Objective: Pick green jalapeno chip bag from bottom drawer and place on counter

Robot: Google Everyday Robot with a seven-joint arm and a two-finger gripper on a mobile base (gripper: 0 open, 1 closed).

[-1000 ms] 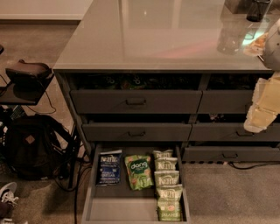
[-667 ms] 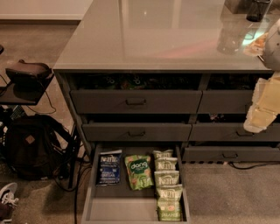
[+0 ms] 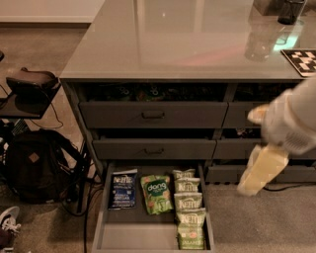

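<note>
The bottom drawer (image 3: pixel 148 232) is pulled open below the cabinet. Several light-green jalapeno chip bags lie in a column along its right side; the frontmost (image 3: pixel 190 236) shows the JALAPENO lettering, with others (image 3: pixel 188 201) behind it. A brighter green "dang" bag (image 3: pixel 156 193) and a dark blue Kettle bag (image 3: pixel 122 190) lie to their left. My gripper (image 3: pixel 261 170) hangs blurred in front of the right-hand drawers, to the right of the open drawer and above floor level. It holds no bag that I can see. The glossy grey counter (image 3: pixel 182 39) tops the cabinet.
Two shut drawers with bar handles (image 3: pixel 153 115) sit above the open one. A dark cup (image 3: pixel 291 10) and a black-and-white marker tile (image 3: pixel 301 59) are at the counter's far right. A black backpack (image 3: pixel 34 168), a stool (image 3: pixel 29 84) and a shoe (image 3: pixel 7 222) stand on the floor to the left.
My arm has swung down and to the left from the counter's right edge, so the gripper is now lower, in front of the right-hand drawers. The bags have not moved.
</note>
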